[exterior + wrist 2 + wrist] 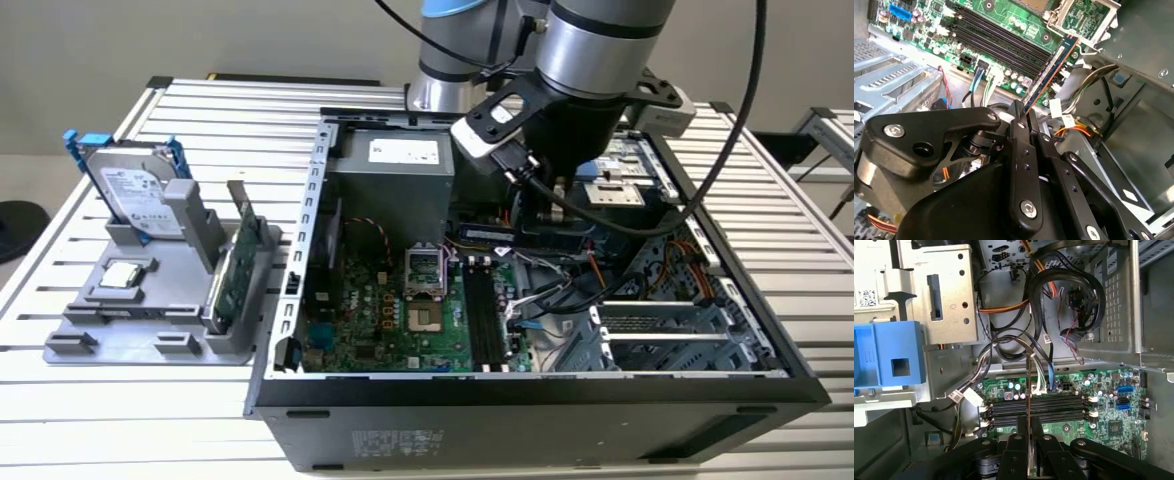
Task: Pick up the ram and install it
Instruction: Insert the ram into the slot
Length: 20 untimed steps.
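Open computer case, end effector gripping ram above motherboard

No print could be read. Labels sat on the power supply, the hard drive and the case front (lettering there, all of it too small to tell).

A robotics lab, slatted aluminium table, opened desktop computer case at its middle, grey parts fixture near its edge at the exterior view's left, industrial arm overhead.
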Available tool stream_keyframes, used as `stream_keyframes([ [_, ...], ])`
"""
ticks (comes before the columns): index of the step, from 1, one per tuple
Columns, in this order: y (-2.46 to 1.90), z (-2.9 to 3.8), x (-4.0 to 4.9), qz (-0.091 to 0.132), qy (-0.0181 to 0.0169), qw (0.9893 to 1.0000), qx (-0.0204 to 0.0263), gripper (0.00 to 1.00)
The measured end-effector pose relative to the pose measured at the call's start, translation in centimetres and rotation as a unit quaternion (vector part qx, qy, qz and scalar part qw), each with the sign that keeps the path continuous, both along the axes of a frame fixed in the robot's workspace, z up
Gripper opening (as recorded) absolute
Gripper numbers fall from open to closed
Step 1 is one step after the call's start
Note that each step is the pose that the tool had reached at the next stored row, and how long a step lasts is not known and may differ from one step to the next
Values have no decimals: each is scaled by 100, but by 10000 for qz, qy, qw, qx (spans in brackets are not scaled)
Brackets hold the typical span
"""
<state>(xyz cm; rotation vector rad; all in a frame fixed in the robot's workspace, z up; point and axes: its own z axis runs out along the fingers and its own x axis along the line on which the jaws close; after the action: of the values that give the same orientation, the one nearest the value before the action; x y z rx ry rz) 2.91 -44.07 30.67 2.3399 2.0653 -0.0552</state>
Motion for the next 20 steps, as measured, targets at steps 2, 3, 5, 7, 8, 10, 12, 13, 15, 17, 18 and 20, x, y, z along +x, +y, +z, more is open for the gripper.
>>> stream_keyframes([
  [2,0,-1,0,-116,0,9999,0,0],
  [3,0,-2,0,-171,0,9999,0,0],
  [5,0,-3,0,-288,0,9996,0,0],
  [7,0,-5,0,-408,0,9992,0,0],
  [8,0,-6,0,-472,0,9989,0,0],
  [10,0,-8,0,-605,0,9982,0,0],
  [12,0,-10,0,-741,0,9973,0,0],
  [13,0,-11,0,-810,0,9967,0,0],
  [15,0,-14,0,-945,0,9955,0,0],
  [17,0,-16,0,-1075,0,9942,0,0],
  [18,0,-17,0,-1146,0,9934,0,0],
  [20,0,-20,0,-1276,0,9918,0,0],
])
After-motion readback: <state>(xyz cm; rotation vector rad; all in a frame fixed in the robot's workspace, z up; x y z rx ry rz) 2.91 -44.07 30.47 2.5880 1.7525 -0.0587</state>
